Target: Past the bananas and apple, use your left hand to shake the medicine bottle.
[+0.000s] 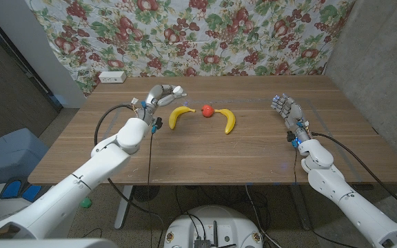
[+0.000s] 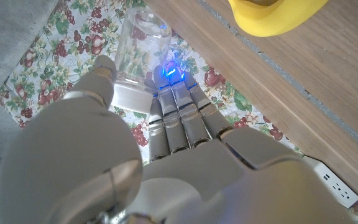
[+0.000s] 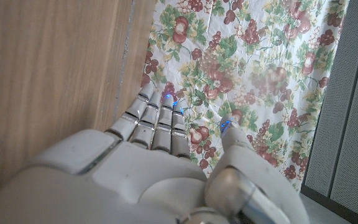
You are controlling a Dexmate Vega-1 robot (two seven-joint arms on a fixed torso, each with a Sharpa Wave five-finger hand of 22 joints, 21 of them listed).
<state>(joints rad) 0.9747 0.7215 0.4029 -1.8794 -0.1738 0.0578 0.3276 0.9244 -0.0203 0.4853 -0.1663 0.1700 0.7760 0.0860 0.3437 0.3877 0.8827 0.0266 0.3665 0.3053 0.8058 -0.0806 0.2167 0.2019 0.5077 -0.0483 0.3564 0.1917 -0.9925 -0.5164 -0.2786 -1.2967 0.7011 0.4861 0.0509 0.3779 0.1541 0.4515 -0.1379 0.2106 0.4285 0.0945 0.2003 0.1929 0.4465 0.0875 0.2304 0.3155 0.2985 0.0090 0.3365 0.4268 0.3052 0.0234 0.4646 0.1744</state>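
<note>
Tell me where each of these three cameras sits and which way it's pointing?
Head view: on the robot's head, looking down over both arms at the table, bananas and apple.
Left wrist view: on the left wrist, looking along the left hand, which holds the bottle.
Right wrist view: on the right wrist, looking along the right hand, which holds nothing, toward the floral cloth.
Shared: the cloth, the table; head and left wrist share a banana.

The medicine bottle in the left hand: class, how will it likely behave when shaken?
The medicine bottle looks clear, smooth and seemingly empty, so probably light, rigid and somewhat slippery. The left hand holds it near its white cap, so it may pivot or slip.
</note>
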